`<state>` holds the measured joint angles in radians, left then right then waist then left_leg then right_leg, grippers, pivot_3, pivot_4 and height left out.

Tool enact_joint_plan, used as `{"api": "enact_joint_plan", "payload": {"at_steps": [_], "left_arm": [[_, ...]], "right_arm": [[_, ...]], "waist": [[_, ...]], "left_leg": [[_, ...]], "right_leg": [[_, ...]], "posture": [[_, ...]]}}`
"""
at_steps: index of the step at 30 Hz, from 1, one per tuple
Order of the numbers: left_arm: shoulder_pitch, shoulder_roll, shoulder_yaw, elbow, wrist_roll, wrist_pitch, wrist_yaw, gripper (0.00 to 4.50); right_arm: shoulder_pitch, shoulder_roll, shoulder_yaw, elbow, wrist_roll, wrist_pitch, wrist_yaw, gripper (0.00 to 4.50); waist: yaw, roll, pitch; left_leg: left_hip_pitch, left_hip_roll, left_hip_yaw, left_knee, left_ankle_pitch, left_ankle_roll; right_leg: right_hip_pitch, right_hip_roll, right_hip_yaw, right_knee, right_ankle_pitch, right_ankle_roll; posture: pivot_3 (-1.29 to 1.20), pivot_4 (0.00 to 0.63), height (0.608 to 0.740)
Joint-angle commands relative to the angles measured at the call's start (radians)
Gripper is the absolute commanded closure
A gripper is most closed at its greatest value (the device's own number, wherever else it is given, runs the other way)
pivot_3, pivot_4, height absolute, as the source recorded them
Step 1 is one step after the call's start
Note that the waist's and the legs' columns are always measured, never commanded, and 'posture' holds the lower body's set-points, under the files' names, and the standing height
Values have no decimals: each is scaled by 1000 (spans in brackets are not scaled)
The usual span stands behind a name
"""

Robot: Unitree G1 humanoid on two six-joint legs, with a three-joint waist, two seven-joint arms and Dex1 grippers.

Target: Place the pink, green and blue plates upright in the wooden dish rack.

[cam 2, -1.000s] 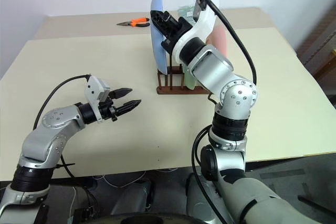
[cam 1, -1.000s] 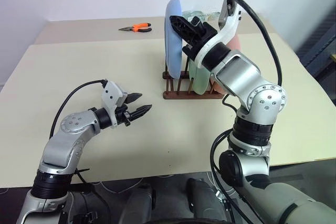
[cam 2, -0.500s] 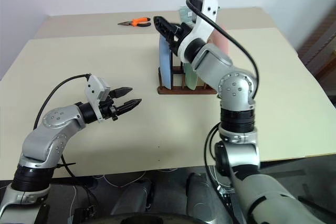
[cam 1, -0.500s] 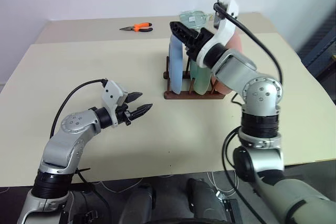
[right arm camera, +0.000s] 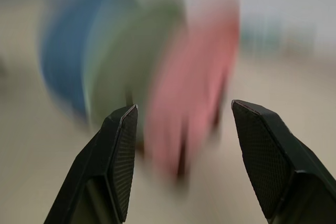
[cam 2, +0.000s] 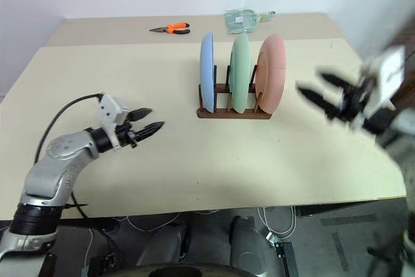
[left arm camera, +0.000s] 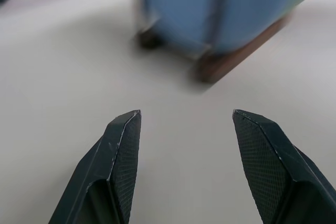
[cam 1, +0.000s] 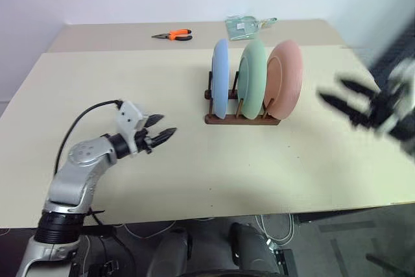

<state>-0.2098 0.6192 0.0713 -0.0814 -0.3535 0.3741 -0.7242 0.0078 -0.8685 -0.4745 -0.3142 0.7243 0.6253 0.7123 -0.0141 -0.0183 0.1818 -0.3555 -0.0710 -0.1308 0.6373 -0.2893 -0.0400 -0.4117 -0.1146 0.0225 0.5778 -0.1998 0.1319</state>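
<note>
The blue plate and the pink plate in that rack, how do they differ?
The blue plate is light blue and stands at the rack's left end, nearest the left gripper; the pink plate is pale pink and stands at the right end. The blue plate shows nearly edge-on, the pink plate more of its face. Both stand upright in the wooden rack, alike in size, with the green plate between.

Right of centre in the upper half, a small dark brown wooden peg rack (cam 1: pixel 241 119) holds three round matte plates upright: light blue (cam 1: pixel 220 87) leftmost, mint green (cam 1: pixel 251 78) in the middle, pale pink (cam 1: pixel 286 75) rightmost.
</note>
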Motion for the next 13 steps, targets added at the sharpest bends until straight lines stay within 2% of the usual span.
{"api": "enact_joint_plan", "payload": {"at_steps": [1,13], "left_arm": [[-9,10,53,31,10,-85,-14,1654],[90,-13,88,-4,10,-115,11,1654]], "right_arm": [[-4,-2,40,45,-131,-143,31,1621],[-112,77,186,274,-270,-320,114,1621]], "waist": [[-4,2,1],[7,-1,1]], "left_leg": [[0,0,3,1,0,0],[0,0,2,2,0,0]], "right_leg": [[0,-2,1,0,1,0],[0,-4,-3,-1,4,0]], "posture": [[0,150,740],[0,150,740]]}}
